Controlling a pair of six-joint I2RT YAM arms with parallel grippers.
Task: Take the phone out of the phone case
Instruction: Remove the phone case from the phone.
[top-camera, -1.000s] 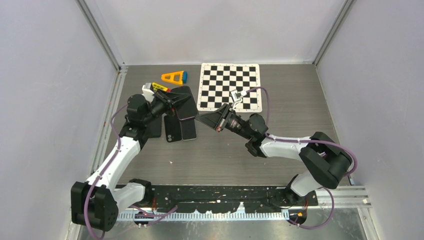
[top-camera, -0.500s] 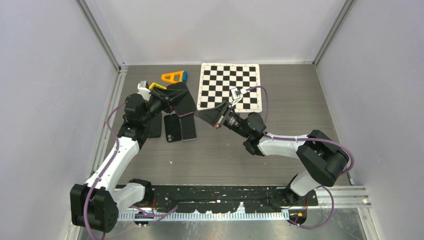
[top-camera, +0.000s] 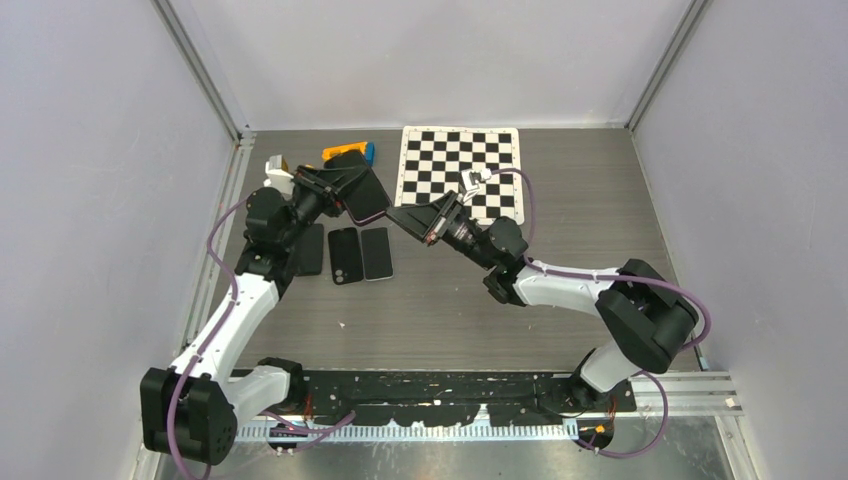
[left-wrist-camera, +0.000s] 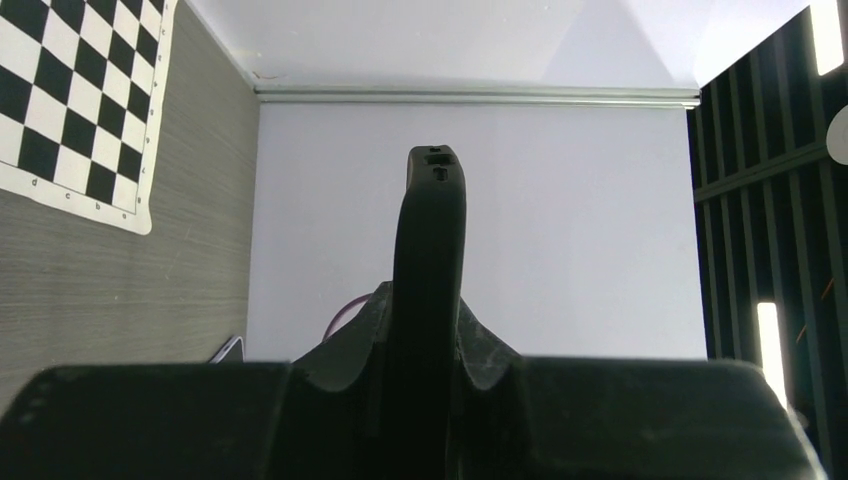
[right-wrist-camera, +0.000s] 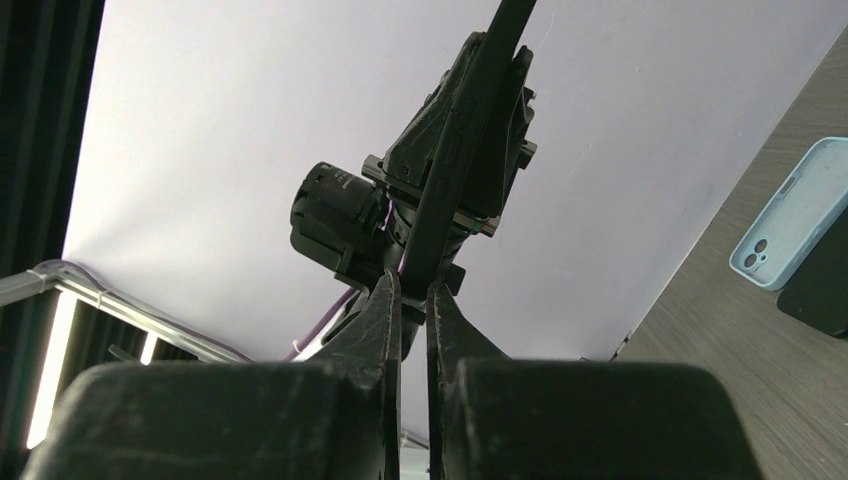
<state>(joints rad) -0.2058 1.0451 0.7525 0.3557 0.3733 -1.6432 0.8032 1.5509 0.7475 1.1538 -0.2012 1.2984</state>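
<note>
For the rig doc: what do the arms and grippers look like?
Left arm and right arm: white shells, black joints and bases, a purple cable along each. Left gripper and right gripper: black, tapered scuffed fingers. No markings visible.

Checkerboard (top-camera: 470, 160) at rear centre of worktop (top-camera: 580, 260). Row of three phones (top-camera: 345, 255) left of it, nearer. Wedge (top-camera: 350, 153) behind them. Phone case (top-camera: 368, 195) above the row.

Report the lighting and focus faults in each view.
Top external: evenly lit, sharp, soft shadows only. Left wrist: phone a backlit silhouette against the bright wall, near fingers blurred. Right wrist: same backlighting, left gripper dark, own fingers out of focus.
</note>
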